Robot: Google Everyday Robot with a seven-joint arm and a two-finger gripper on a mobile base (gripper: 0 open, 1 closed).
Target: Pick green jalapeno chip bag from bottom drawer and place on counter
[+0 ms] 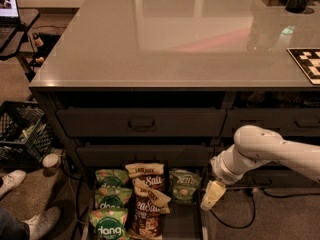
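— Below the front edge of the counter (175, 39), where are we?
— Our gripper (212, 194) hangs just right of the green jalapeno chip bag (184, 185) in the bottom drawer (181, 226), likely lining up; its spread we cannot tell.

The white arm (270, 146) reaches in from the right, its pincer (212, 195) hanging low, angled downward.

gripper (212, 195) beside green jalapeno chip bag (184, 185), print too small to read. bottom drawer (186, 226), lowest dang bag (109, 227) cut by bottom edge; arm (280, 151) by right edge.
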